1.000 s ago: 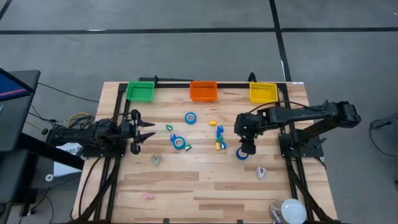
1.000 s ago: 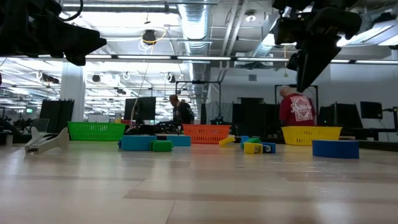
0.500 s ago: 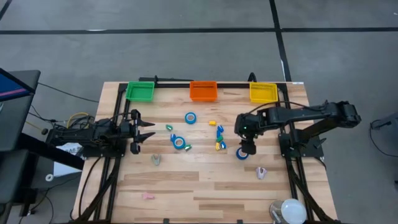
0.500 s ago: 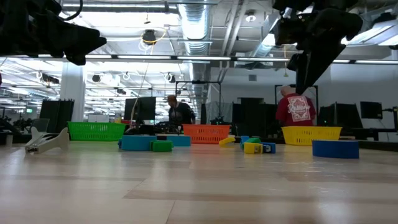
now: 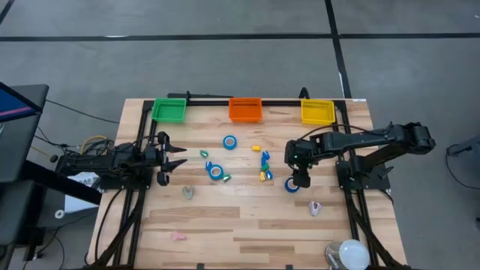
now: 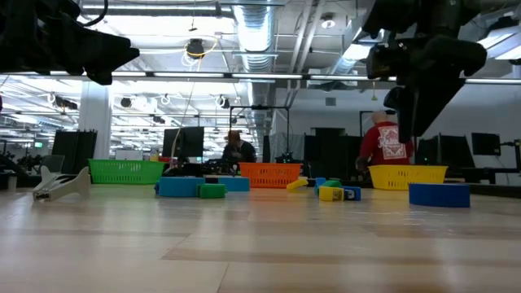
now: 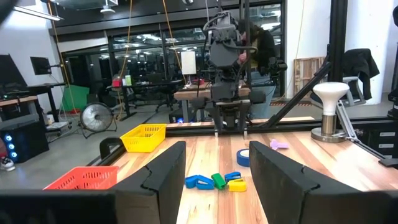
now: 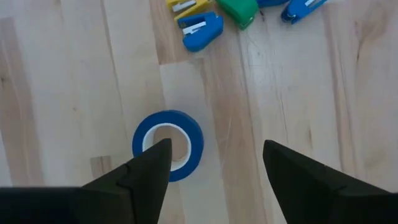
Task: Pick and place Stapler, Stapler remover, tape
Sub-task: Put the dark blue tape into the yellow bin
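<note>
Wooden planks run under our right gripper (image 8: 211, 171), which hangs with fingers spread and empty directly above a blue tape roll (image 8: 168, 145); we judge this the approach to picking up the tape. Next we should descend so the fingers straddle that roll, then close. Beyond the roll lie small staplers (image 8: 200, 29), while our left gripper (image 5: 178, 157) waits far across, half open, holding nothing.

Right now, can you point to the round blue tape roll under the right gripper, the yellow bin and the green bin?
round blue tape roll (image 8: 168, 144): right wrist view, on its blue ring.
yellow bin (image 5: 317, 111): high view, its middle.
green bin (image 5: 169, 110): high view, its middle.
</note>
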Available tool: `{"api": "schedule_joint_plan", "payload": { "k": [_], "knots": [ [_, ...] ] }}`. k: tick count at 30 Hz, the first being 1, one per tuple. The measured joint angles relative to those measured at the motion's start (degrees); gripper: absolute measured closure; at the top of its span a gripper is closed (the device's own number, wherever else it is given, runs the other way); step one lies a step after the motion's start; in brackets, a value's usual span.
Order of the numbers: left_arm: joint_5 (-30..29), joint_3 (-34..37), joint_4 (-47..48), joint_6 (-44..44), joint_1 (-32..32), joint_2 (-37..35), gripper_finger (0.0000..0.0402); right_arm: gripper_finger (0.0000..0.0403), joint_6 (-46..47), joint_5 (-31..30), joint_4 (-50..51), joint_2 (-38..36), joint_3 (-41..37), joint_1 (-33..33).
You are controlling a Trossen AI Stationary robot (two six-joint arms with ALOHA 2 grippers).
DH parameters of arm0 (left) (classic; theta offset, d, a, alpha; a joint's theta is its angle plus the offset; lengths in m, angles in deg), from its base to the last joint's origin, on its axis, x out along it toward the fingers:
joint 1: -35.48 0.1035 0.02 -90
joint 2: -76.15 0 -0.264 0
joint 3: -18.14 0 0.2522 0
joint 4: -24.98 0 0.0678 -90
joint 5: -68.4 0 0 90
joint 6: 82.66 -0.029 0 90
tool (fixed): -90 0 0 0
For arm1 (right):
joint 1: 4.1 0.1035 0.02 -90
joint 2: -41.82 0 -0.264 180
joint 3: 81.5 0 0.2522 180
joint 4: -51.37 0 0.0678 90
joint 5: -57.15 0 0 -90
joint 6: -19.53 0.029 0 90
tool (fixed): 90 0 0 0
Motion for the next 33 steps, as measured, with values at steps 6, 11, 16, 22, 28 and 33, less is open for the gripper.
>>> {"api": "schedule_joint_plan", "payload": {
  "k": [6, 11, 16, 22, 28, 33],
  "knots": [
    [0.00, -0.01, -0.07, 0.00, 0.00, -0.01, 0.0234, 0.0158, 0.39, -0.09, -2.51, 0.00, -0.01, -1.95],
    [0.00, -0.01, -0.09, 0.00, -0.01, -0.01, 0.0234, 0.0158, -0.25, 0.49, -3.79, 0.37, 0.01, -2.24],
    [0.01, -0.01, -0.11, 0.00, 0.00, 0.00, 0.0234, 0.0158, -1.72, 2.36, -4.28, 3.60, 0.02, -1.49],
    [0.00, -0.01, -0.20, 0.00, -0.01, -0.01, 0.0234, 0.0158, -6.99, 3.89, -4.18, 5.47, 0.01, 0.59],
    [0.02, 0.00, -0.22, 0.00, -0.01, -0.01, 0.0234, 0.0158, -12.81, 5.71, -1.69, 5.46, 0.01, 2.47],
    [0.00, 0.00, -0.22, 0.00, 0.00, 0.00, 0.0234, 0.0158, -13.35, 6.61, -1.41, 7.07, 0.08, 3.00]
  ]
}}
